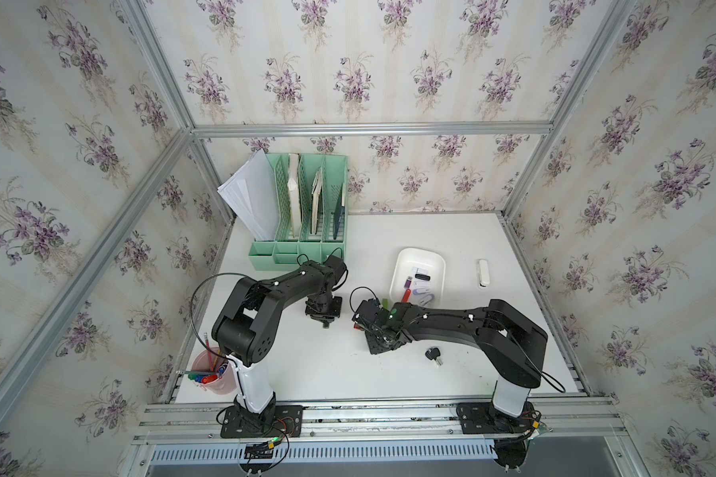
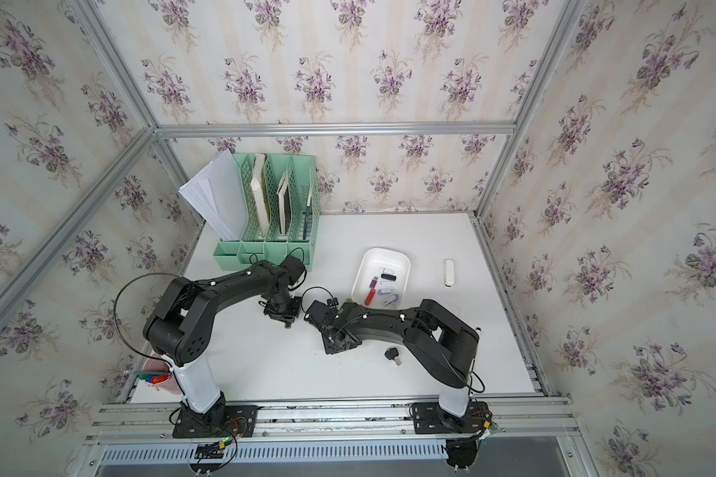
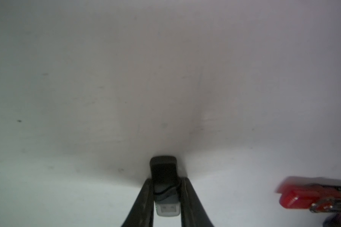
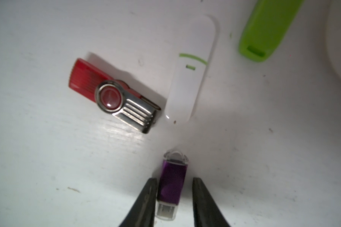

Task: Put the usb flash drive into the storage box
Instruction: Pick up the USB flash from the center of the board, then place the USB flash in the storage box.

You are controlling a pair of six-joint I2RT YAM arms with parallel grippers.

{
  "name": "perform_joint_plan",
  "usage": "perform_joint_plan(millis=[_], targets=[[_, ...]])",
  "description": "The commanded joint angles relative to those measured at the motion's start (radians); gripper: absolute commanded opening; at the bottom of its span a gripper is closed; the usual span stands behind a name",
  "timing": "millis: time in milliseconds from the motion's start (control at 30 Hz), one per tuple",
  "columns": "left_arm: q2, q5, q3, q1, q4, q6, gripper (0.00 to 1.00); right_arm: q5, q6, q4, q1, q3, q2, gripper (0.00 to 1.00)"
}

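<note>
Fingers (image 4: 144,202) of the right gripper (image 4: 174,178) stood apart astride the purple drive (image 4: 172,182), one touching its side and the other just clear. That drive lay flat on the table (image 1: 348,371), outside the box (image 1: 418,258), with a glossy violet body, a clear looped end and a metal plug under a clear cap. The left gripper (image 3: 166,179) was clamped on a black drive (image 3: 163,173) with a silver plug.

The table was white, scuffed and speckled. At its near left corner stood a pink cup (image 1: 216,371) of pens. Near the right arm lay a small black thing (image 1: 433,355), perhaps a key. Just beyond the purple drive lay a red drive (image 4: 110,94) with a metal swivel, a white drive (image 4: 191,74) almost touching it, and a green drive (image 4: 264,29) farther off. Past them the box held several other drives (image 1: 421,277). A white stick (image 1: 483,272) lay well apart to its right. At the far left stood a mint organizer (image 1: 298,252) with papers. Violet-flowered wallpaper (image 1: 348,82) on an aluminium frame (image 1: 368,130) closed the room.
</note>
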Motion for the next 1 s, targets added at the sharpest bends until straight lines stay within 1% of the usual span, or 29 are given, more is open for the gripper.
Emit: perform_joint_plan(millis=[0,167,367,533,733,833,967], targets=[[0.021,0.006,-0.009,0.0,0.003,0.008,0.25,-0.029,-0.008,0.002,0.0,0.004,0.018,0.32],[0.026,0.008,-0.01,0.0,0.007,0.009,0.25,-0.031,-0.008,-0.001,0.0,0.003,0.019,0.24],[0.03,0.012,-0.012,0.0,0.008,0.008,0.24,-0.028,-0.007,-0.007,0.0,0.003,0.014,0.19],[0.032,0.013,-0.012,0.001,0.009,0.009,0.24,-0.008,-0.002,-0.025,-0.001,0.012,-0.011,0.18],[0.033,0.015,-0.013,0.001,0.008,0.01,0.24,0.023,-0.003,-0.077,-0.012,0.053,-0.074,0.18],[0.034,0.017,-0.013,0.0,0.007,0.009,0.24,0.044,-0.012,-0.111,-0.032,0.086,-0.112,0.17],[0.037,0.018,-0.015,0.001,0.008,0.01,0.24,0.066,-0.049,-0.147,-0.095,0.131,-0.166,0.18]])
